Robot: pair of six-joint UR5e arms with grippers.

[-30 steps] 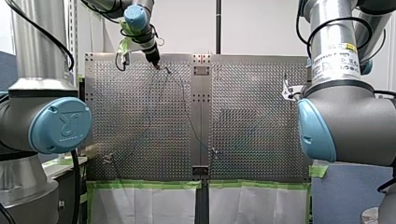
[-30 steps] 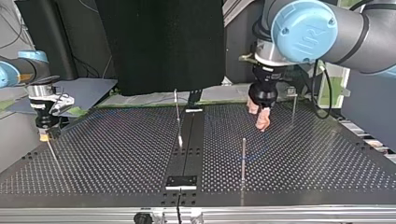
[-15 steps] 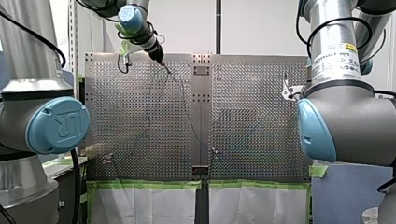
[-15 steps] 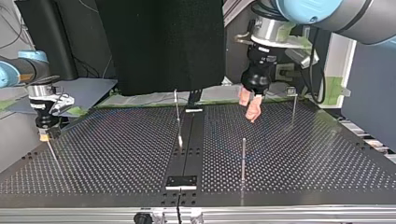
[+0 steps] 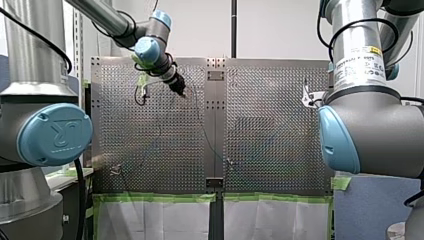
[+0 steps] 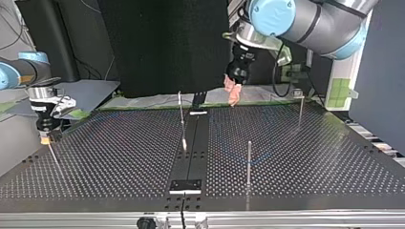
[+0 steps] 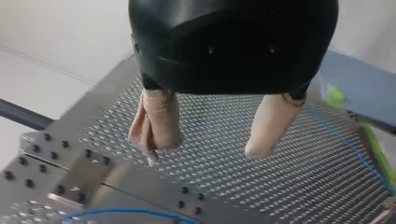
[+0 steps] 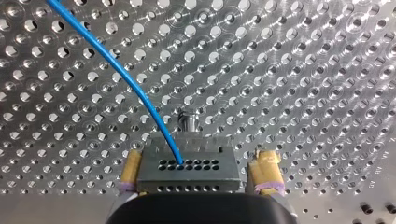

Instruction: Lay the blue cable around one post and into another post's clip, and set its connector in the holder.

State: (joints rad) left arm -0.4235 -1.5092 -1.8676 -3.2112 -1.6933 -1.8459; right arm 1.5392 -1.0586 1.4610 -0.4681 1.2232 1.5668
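Two beige pads (image 7: 159, 116) of my left gripper (image 7: 205, 150) stand apart, empty, now lifted off the blue cable (image 8: 126, 79), so routing seems finished; my right gripper (image 8: 200, 163) straddles the connector (image 8: 189, 170), grip unclear.

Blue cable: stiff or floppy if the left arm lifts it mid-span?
Probably floppy: the blue cable is thin and runs in a loose curve over the perforated table. The curve is smooth, unkinked, so it may spring back a little. Its end sits in the connector, so that end likely follows the block.
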